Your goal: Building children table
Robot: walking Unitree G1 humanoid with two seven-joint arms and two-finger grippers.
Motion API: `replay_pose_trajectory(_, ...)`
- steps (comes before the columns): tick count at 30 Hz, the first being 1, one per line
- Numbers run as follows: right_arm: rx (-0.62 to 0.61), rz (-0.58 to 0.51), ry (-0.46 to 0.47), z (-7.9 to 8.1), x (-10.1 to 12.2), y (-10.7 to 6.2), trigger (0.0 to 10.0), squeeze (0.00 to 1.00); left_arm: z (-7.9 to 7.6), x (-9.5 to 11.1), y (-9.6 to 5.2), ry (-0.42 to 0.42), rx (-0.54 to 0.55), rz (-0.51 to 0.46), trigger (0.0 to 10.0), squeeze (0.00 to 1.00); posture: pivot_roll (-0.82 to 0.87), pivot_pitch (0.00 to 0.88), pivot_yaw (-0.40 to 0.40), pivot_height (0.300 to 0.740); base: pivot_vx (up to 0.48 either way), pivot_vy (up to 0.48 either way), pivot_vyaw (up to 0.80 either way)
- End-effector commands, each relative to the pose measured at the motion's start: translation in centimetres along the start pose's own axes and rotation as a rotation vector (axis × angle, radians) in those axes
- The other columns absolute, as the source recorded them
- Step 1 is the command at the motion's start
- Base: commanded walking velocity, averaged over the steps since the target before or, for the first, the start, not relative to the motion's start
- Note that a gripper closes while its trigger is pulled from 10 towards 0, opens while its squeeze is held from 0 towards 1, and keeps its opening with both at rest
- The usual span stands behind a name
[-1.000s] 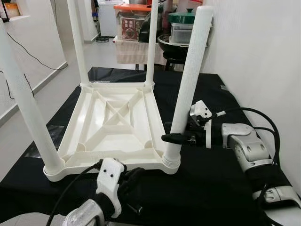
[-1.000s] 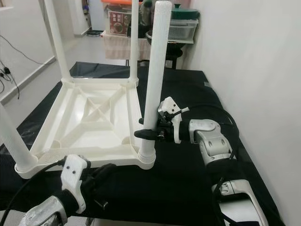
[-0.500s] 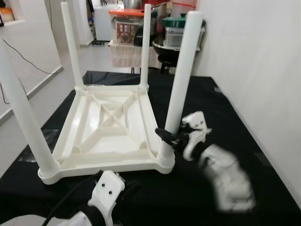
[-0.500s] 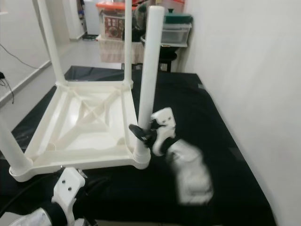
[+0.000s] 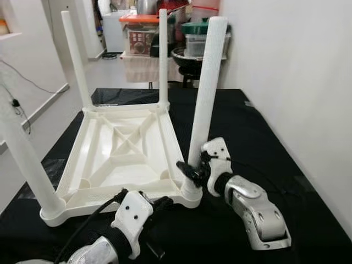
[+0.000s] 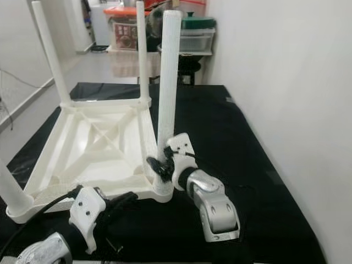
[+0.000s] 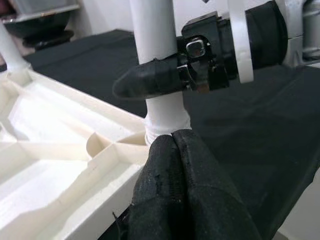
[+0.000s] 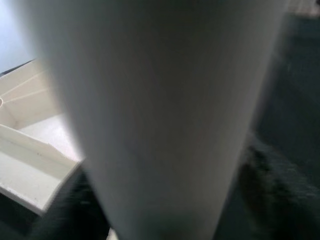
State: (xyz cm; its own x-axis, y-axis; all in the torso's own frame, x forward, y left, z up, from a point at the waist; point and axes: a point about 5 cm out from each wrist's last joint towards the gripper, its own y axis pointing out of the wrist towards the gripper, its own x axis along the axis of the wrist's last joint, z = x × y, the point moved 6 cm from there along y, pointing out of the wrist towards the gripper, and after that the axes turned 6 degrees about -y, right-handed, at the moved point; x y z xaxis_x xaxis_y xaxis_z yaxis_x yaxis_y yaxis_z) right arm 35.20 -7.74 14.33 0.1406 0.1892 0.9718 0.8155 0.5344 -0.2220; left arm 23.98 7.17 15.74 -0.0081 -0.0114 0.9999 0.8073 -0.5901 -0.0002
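Tabletop [image 5: 124, 157] lies upside down on the black surface [image 5: 247, 126]; right tool [image 5: 190, 171] clamps the near-right leg [image 5: 204, 99] low down. Keep it upright, twist squarely home. Left tool [image 7: 172, 145], pinched empty, hovers near the corner.

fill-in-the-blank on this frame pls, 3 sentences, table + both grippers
The white table lies upside down on a ______ cloth.
The right gripper grips the near-right leg close to its ______.
The left gripper, its fingers pressed ______, hovers by that same corner.

Missing words: black; base; together
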Motion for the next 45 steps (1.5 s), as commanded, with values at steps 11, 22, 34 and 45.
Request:
replay_pose_trajectory(11,0.579,-0.16,-0.276,0.0,6.4,-0.8,10.0,0.0,-0.3,0.3,0.4,-0.055,-0.022,-0.041,10.0,0.0,0.01,0.0,-0.033,0.74,0.0,0.0,0.0)
replay_pose_trajectory(22,0.751,-0.15,-0.255,-0.7,6.5,-1.0,0.0,0.0,0.4,-1.0,0.4,-0.017,0.013,-0.002,10.0,0.0,0.01,0.0,-0.037,0.74,0.0,0.0,0.0)
replay_pose_trajectory(34,0.491,-0.107,-0.226,-3.7,3.7,-1.6,0.0,0.0,0.3,-0.9,0.4,-0.047,-0.007,-0.014,10.0,0.0,-0.01,0.0,-0.03,0.74,0.0,0.0,0.0)
replay_pose_trajectory(45,-0.093,0.08,-0.013,1.9,-3.3,-0.5,0.0,0.0,0.4,-0.5,0.7,-0.062,-0.014,-0.033,10.0,0.0,-0.01,0.0,-0.05,0.74,0.0,0.0,0.0)
